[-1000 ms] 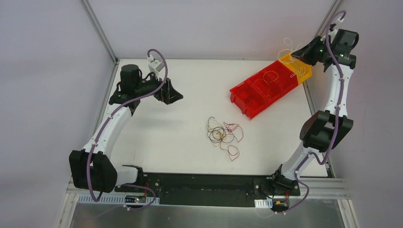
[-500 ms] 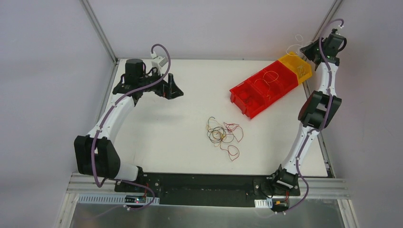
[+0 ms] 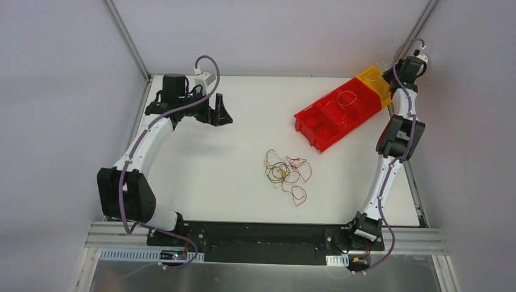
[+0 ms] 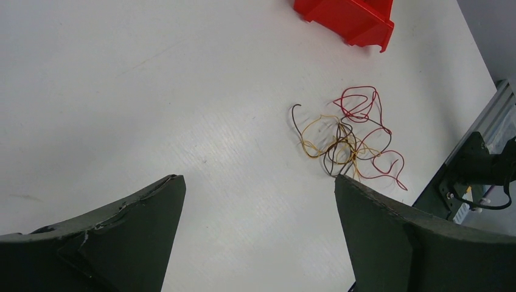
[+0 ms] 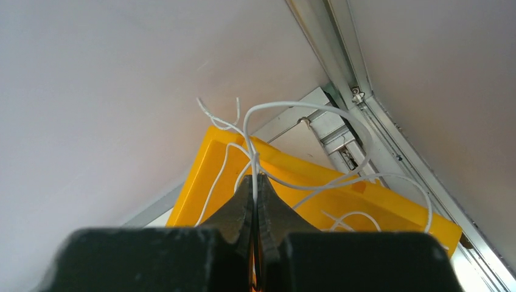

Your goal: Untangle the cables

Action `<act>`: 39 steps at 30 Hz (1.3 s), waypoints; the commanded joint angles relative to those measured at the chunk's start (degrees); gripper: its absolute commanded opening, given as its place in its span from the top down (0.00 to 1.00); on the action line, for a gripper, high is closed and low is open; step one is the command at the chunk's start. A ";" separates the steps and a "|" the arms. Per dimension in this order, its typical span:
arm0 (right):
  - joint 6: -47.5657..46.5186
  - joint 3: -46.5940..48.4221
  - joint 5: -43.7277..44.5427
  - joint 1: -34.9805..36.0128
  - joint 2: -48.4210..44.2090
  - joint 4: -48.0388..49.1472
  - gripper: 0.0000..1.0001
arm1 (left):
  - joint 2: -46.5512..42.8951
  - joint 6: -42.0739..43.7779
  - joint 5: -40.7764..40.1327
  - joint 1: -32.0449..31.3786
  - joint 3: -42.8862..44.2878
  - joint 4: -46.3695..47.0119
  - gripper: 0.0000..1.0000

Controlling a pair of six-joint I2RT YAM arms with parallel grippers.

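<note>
light: bright, even, diffuse | shadows: faint, soft | focus: overhead sharp; right hand (image 5: 256,185) blurred near lens

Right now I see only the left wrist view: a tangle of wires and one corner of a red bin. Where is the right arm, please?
Observer: It reaches to the far right corner, with the right fingers above a yellow bin.
Operator: Do they hold anything?
Observer: Yes, they are shut on a white wire.
Operator: Is the red bin empty?
Observer: No, a yellowish wire lies inside the red bin.
</note>
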 commanded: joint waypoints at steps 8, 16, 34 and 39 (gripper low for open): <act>-4.35 -1.31 -1.46 1.66 -2.50 3.22 0.67 | 1.91 3.36 -1.46 -0.62 4.96 -3.42 0.02; -8.31 -6.34 -2.59 1.58 -12.13 0.96 0.32 | 2.33 2.72 -1.07 -0.80 5.40 -3.39 0.01; -44.52 -28.33 -34.74 14.65 -45.85 -65.50 0.18 | 15.25 -14.67 4.89 -10.93 10.70 -10.34 0.01; -42.58 -52.05 -32.01 26.34 -59.34 -60.65 0.22 | 21.53 -14.21 14.13 -18.29 9.65 -9.46 0.01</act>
